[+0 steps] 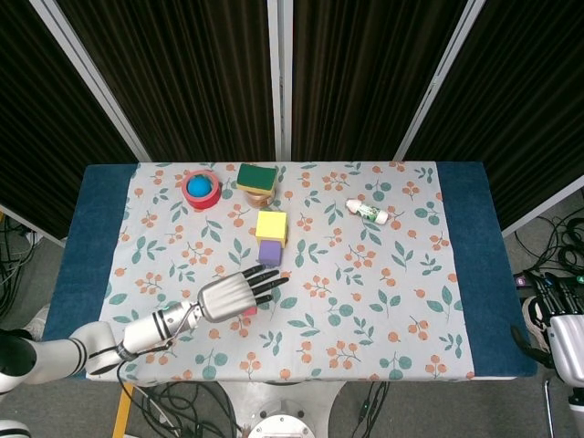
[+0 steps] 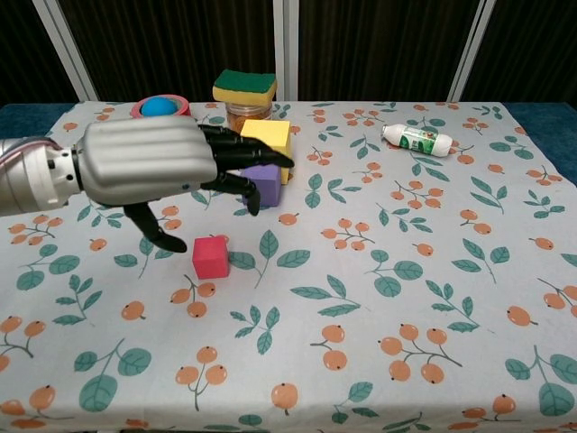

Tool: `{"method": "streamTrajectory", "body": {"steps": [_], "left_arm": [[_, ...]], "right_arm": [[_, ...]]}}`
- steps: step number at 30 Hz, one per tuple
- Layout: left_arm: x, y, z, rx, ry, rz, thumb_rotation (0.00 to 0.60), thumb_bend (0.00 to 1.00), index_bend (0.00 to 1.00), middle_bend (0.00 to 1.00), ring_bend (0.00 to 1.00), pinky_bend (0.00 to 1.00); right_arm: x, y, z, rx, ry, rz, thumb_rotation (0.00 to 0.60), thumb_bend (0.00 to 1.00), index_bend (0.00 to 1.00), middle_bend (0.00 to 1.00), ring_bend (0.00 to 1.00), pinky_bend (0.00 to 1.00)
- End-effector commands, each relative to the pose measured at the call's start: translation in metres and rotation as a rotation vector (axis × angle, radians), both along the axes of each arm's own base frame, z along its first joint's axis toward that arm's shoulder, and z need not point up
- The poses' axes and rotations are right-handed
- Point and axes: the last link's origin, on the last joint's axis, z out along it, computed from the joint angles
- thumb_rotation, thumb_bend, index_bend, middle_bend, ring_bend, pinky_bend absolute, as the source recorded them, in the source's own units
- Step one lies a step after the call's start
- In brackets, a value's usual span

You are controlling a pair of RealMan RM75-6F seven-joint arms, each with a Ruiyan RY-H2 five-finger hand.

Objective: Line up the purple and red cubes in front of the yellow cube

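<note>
- Fingers (image 2: 236,167) of the left hand (image 2: 149,162) are black, spread apart and stretched out toward the right of the frame, with the thumb curled down below the palm; they grip nothing.
- That left hand hovers above the counter (image 2: 406,298) in the left part of the chest view; in the head view it (image 1: 233,293) sits in the lower left, over the small red foam cube.
- In the chest view the small red foam cube (image 2: 211,256) lies on the counter just below and right of the thumb, apart from it; the head view shows only a sliver of red at the hand's lower edge.
- Behind the fingertips in the chest view stands the purple foam cube (image 2: 266,183), and the yellow foam cube (image 2: 269,137) is right behind it; in the head view the purple one (image 1: 269,253) sits directly below the yellow one (image 1: 271,224), the two touching or nearly so.
- Further back, upper left of the counter: a red tape roll (image 1: 202,190) with a blue ball (image 1: 198,185) in its hole, and a green-and-yellow sponge (image 1: 257,175) resting on top of an orange-brown jar (image 2: 247,115).
- A small white bottle with a green label (image 2: 415,137) lies on its side toward the upper right.
- The right hand (image 1: 564,338) shows only partly at the lower right edge of the head view, off the counter; whether its fingers are open or closed cannot be told.
</note>
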Motion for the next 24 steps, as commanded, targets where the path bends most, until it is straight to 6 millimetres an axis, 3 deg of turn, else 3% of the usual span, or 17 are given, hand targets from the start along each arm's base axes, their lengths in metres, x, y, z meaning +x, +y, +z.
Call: {"method": "streamTrajectory", "body": {"steps": [1,13,24], "left_arm": [[-0.007,-0.005,-0.004,-0.012,0.048,0.005,0.600,0.12,0.38,0.12,0.08,0.18],[-0.022,0.007,-0.020,0.013,0.101,0.006,0.600,0.12,0.38,0.12,0.08,0.18],[-0.025,0.011,-0.033,-0.008,0.076,-0.001,0.600,0.17,0.48,0.12,0.08,0.18]], "right_arm": [[0.000,0.001,0.000,-0.003,0.001,-0.003,0.600,0.22,0.00,0.14,0.07,0.19],[0.001,0.002,-0.001,-0.006,0.004,-0.010,0.600,0.22,0.00,0.14,0.07,0.19],[0.002,0.001,-0.002,-0.005,0.008,-0.017,0.600,0.22,0.00,0.14,0.07,0.19]]}}
